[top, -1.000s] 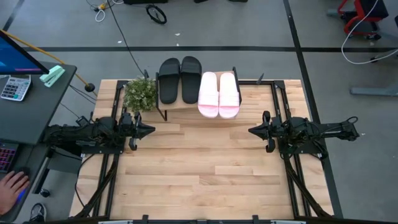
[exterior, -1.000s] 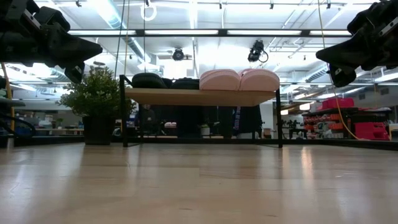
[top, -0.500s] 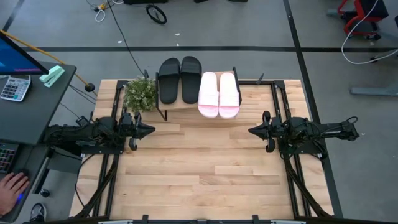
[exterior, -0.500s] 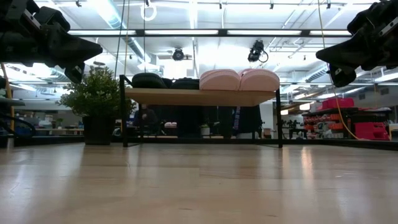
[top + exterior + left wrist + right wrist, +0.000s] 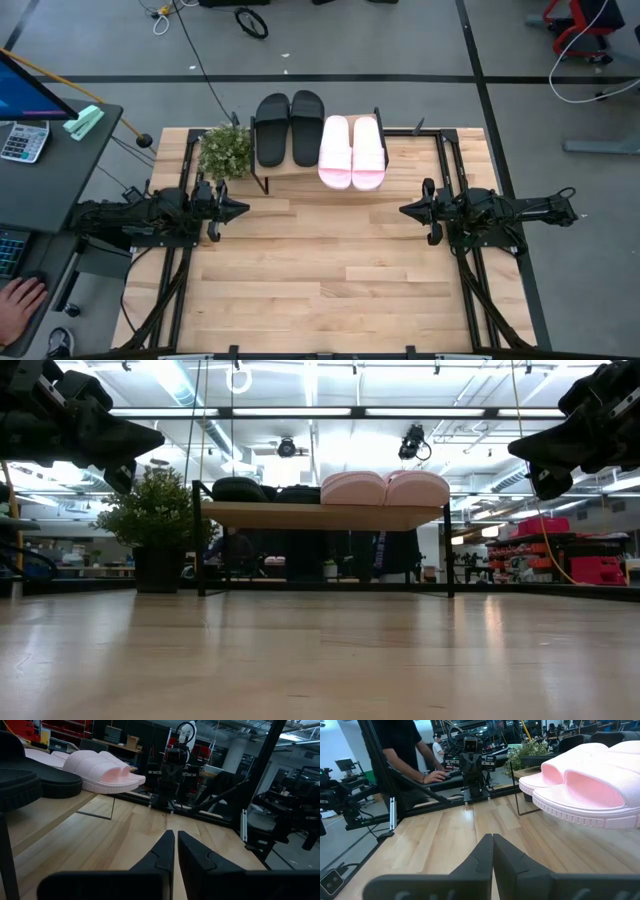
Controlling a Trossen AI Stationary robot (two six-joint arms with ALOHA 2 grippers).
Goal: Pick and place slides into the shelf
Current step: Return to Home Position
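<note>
Two black slides [image 5: 289, 128] and two pale pink slides [image 5: 352, 151] lie side by side, soles down, on the top board of the shelf [image 5: 300, 172] at the table's far edge. The low view shows the slides [image 5: 385, 487] on the shelf board [image 5: 320, 515], which stands on thin black legs. My left gripper [image 5: 244, 210] waits shut at the table's left side, pointing level toward the right. My right gripper [image 5: 403, 210] waits shut at the right side, pointing toward the left. Nothing is between either gripper's fingers, as the left gripper [image 5: 173, 840] and right gripper [image 5: 492, 841] show in their wrist views.
A small potted plant [image 5: 224, 150] stands at the shelf's left end. The wooden tabletop [image 5: 320, 270] stretches between the two arms. A desk with a keyboard and a person's hand [image 5: 18, 305] lies beyond the table's left edge.
</note>
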